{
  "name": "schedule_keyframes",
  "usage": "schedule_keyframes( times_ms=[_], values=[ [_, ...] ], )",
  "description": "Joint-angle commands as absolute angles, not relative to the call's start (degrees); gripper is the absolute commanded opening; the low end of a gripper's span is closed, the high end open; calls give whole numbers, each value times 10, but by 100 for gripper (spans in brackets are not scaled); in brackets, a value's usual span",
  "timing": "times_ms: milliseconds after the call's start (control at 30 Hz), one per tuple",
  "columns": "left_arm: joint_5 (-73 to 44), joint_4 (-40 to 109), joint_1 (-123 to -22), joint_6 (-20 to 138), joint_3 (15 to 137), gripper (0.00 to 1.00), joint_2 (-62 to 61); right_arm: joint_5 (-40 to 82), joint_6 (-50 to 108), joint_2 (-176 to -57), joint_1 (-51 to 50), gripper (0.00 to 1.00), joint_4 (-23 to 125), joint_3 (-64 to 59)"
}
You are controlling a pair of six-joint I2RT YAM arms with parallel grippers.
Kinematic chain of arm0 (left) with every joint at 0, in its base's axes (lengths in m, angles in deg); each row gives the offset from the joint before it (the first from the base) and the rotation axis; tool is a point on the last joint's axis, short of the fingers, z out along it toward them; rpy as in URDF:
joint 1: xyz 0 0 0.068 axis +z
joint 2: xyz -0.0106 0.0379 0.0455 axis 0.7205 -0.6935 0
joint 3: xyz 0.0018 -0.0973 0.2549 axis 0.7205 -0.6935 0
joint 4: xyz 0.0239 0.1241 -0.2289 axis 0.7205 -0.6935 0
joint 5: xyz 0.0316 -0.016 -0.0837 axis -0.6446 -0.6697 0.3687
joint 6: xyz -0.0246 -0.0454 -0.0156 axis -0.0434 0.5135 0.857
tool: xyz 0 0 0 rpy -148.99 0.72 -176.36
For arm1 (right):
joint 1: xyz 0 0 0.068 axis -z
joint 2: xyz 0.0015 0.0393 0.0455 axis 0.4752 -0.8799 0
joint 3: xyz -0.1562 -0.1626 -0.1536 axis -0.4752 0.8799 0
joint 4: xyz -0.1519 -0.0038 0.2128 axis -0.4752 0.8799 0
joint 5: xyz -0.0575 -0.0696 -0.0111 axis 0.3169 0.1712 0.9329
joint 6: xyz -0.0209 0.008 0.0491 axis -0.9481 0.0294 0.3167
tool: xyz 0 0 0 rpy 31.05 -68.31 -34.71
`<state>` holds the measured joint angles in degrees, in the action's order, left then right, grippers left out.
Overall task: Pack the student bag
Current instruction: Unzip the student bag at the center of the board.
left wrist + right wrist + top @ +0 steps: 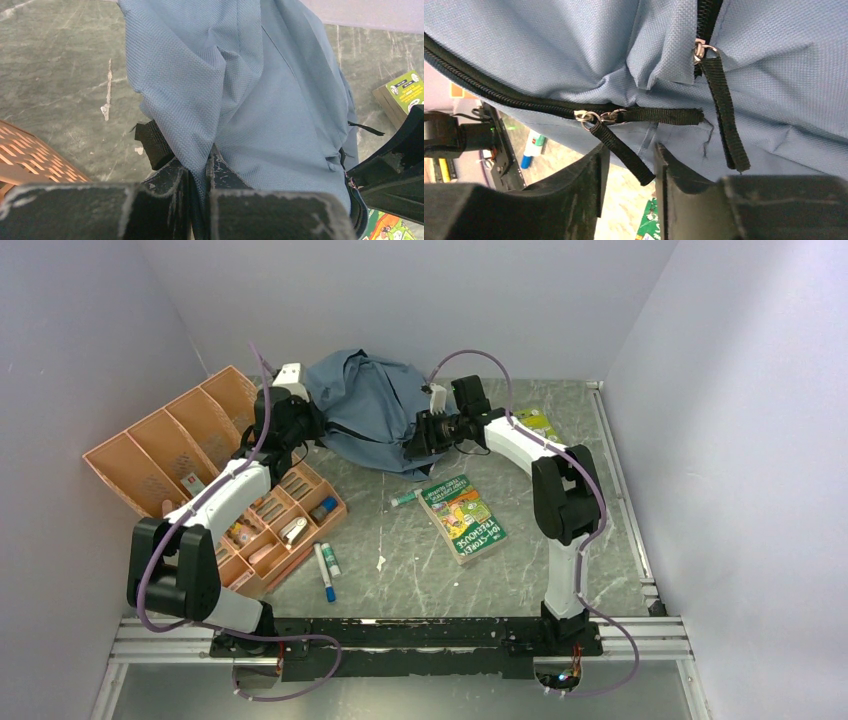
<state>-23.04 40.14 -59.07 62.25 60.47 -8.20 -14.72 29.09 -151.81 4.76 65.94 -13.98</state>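
Pinching a fold of grey-blue cloth, the left pincer [200, 167] was closed tight on the student bag [370, 415], with the fabric squeezed flat between its two black fingers. The bag lay slumped and crumpled on the table [400, 575], close to the back wall, and both arms reached in to it from opposite sides. The left pincer gripped the bag's left edge. A short black strap end stuck out from under the bag just beside that grip.

At the bag's right front edge, the right pincer [629, 160] stood partly open, its jaws a narrow gap apart. A black zipper pull strap [621, 150] hung down into that gap; neither finger visibly pressed on it. The pull was clipped to a black zipper [499, 95] running along a seam of the bag. A second pull strap [724, 120] dangled from another zipper further along the bag.

In front of the bag and slightly right, a green picture book [462, 517] lay flat on the table. To the bag's left stood an orange slotted rack [165, 445], and in front of that, an orange compartment tray [325, 515] with small items in it. Two markers [325, 570] lay just beside the tray, well in front of the bag.
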Motion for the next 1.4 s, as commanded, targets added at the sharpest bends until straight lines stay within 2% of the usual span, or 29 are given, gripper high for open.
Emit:
schedule_keyframes(
  times_ms=[0, 67, 333, 667, 833, 1133, 1267, 1300, 1367],
  values=[
    [-211, 410, -594, 607, 600, 9, -81, -183, 287, -1504, 47, 38, 655, -143],
    [-213, 408, -594, 606, 601, 9, -82, -190, 288, -1501, 47, 33, 653, -141],
    [-207, 412, -594, 607, 598, 9, -86, -217, 291, -1477, 47, 0, 644, -124],
    [-192, 417, -595, 608, 600, 9, -93, -233, 298, -1432, 30, 0, 654, -121],
    [-177, 421, -595, 614, 603, 9, -97, -219, 292, -1443, -27, 0, 685, -172],
    [-155, 431, -614, 625, 600, 10, -97, -216, 352, -1488, -88, 0, 648, -262],
    [-154, 427, -616, 638, 598, 17, -92, -195, 362, -1496, -90, 0, 636, -269],
    [-159, 421, -616, 639, 600, 22, -88, -182, 360, -1493, -90, 0, 637, -266],
    [-173, 410, -615, 645, 603, 37, -76, -168, 356, -1486, -89, 0, 638, -253]
  ],
)
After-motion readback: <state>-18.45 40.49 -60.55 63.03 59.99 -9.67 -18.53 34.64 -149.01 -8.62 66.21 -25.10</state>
